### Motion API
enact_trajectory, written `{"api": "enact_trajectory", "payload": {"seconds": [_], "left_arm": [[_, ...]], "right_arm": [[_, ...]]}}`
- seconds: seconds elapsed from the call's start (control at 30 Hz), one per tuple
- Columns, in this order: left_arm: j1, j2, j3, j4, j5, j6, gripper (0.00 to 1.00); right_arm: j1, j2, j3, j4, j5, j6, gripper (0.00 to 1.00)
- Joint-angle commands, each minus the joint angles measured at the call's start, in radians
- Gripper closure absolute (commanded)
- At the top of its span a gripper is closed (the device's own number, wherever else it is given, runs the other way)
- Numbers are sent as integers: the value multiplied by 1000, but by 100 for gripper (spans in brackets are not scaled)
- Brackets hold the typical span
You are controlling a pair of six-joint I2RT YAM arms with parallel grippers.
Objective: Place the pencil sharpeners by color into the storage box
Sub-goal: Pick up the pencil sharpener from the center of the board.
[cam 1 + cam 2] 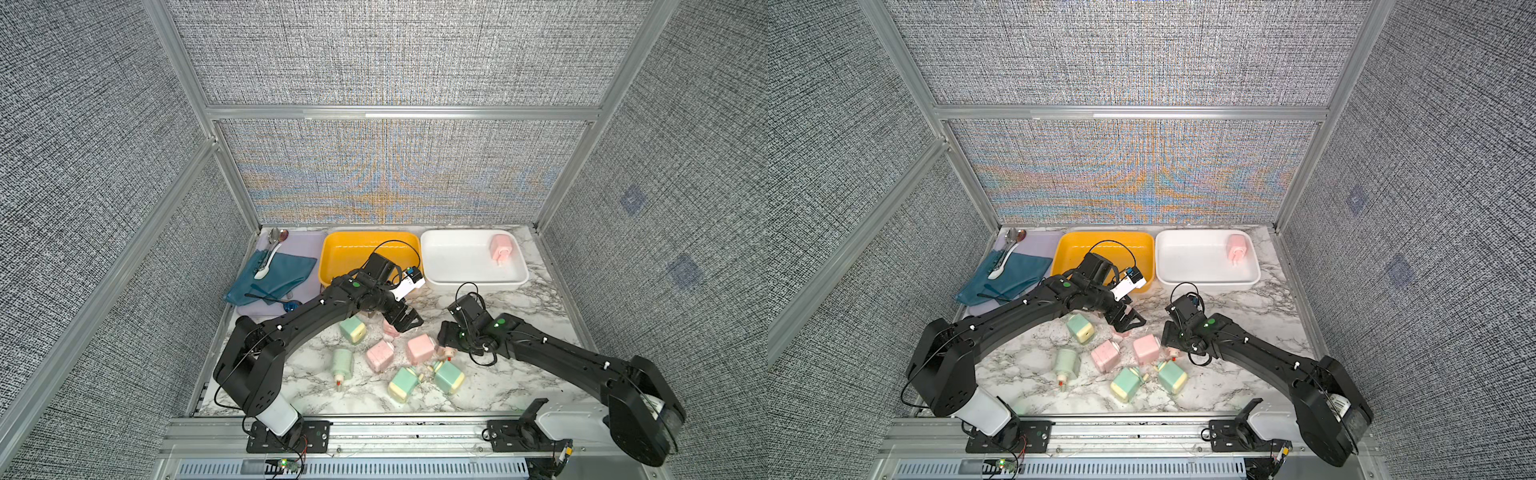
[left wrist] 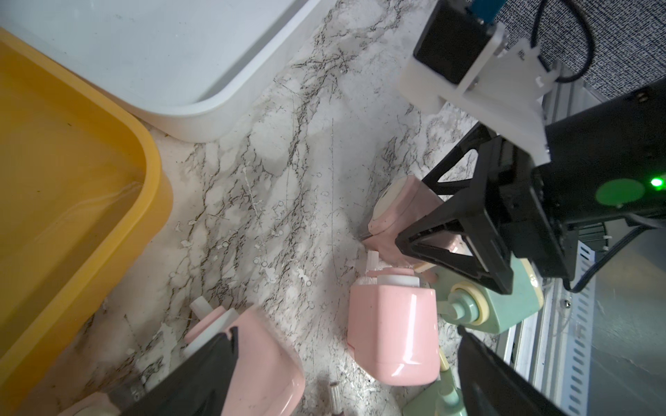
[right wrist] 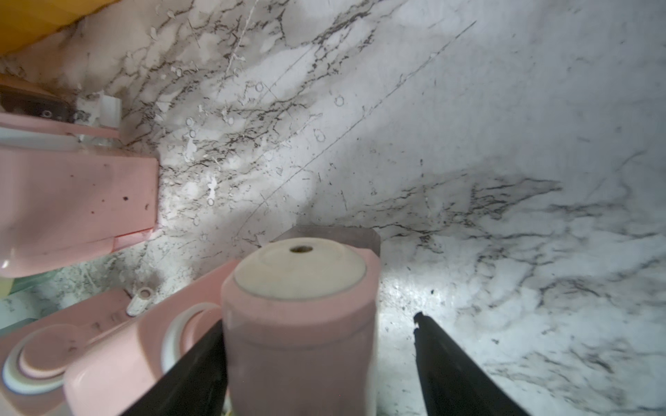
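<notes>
The white box (image 1: 473,284) holds a pink sharpener (image 1: 500,247); left fingers (image 2: 201,378) and right fingers (image 3: 439,360) released.

The left arm (image 1: 299,323) and right arm (image 1: 557,352) are matte black with green dots (image 1: 356,285), white bases (image 1: 277,416) and looping cables (image 1: 397,244).

A pink sharpener (image 1: 500,248) lay inside the white bin (image 1: 457,284), next to the yellow bin (image 1: 328,266). On the marble tabletop (image 1: 519,374), the left gripper (image 1: 405,323) hung spread-jawed over the loose pink sharpeners (image 1: 420,349). The right gripper (image 1: 445,341) sat low beside them, with four mint-green sharpeners (image 1: 353,331) scattered nearby.
</notes>
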Motion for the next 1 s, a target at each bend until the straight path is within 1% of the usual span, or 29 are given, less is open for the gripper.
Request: {"api": "enact_trajectory", "payload": {"seconds": [0.0, 0.13, 0.2, 0.27, 0.47, 0.67, 0.77, 0.87, 0.97], "left_arm": [[0, 10, 7, 4, -11, 2, 1], [0, 16, 12, 2, -11, -1, 1], [0, 16, 12, 4, -14, -1, 1], [0, 18, 14, 4, -15, -3, 1], [0, 23, 15, 2, -23, -5, 1], [0, 33, 22, -3, -28, -3, 1], [1, 36, 24, -4, -32, -3, 1], [0, 36, 28, -10, -34, -4, 1], [0, 34, 27, -9, -34, -3, 1]], "right_arm": [[6, 17, 13, -79, 52, -70, 20], [7, 35, 46, -121, 98, -135, 22], [8, 46, 77, -111, 83, -175, 22], [24, 59, 93, -95, 68, -185, 22], [73, 129, 118, -105, 91, -124, 22], [75, 114, 98, -107, 103, -82, 22], [75, 104, 84, -88, 95, -84, 28], [75, 108, 89, -83, 88, -87, 29], [75, 101, 95, -80, 91, -96, 39]]}}
